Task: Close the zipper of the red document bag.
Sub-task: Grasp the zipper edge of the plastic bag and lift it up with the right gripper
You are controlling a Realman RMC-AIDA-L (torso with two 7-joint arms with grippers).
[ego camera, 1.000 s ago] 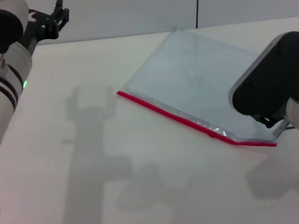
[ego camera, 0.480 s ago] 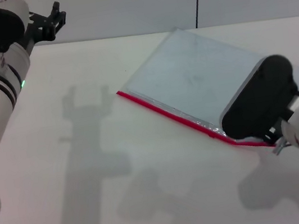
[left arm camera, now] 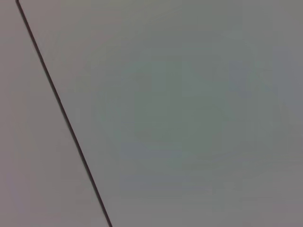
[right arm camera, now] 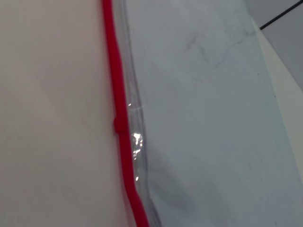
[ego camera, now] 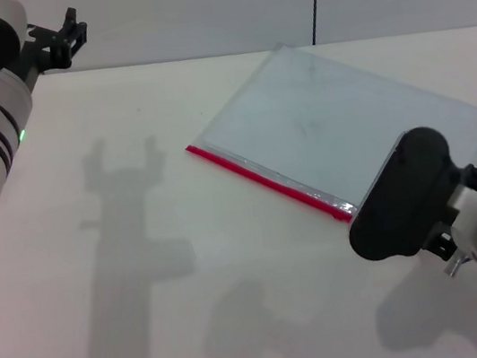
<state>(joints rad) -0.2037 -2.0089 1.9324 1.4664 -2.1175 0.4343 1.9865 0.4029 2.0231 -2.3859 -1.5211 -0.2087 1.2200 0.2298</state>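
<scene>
**Right arm over the bag's near corner**

The bag (ego camera: 329, 119) lies flat on the table (ego camera: 199, 330) toward its far right, its zipper (ego camera: 266, 179) along the long edge facing the table's middle. The right gripper is under its wrist at the zipper's near end; it is partly open. The left gripper (ego camera: 62, 39) hangs spread above the far left corner.

Doc bag (ego camera: 338, 122) flat on table (ego camera: 196, 313), zipper (ego camera: 266, 179) along near edge.
</scene>
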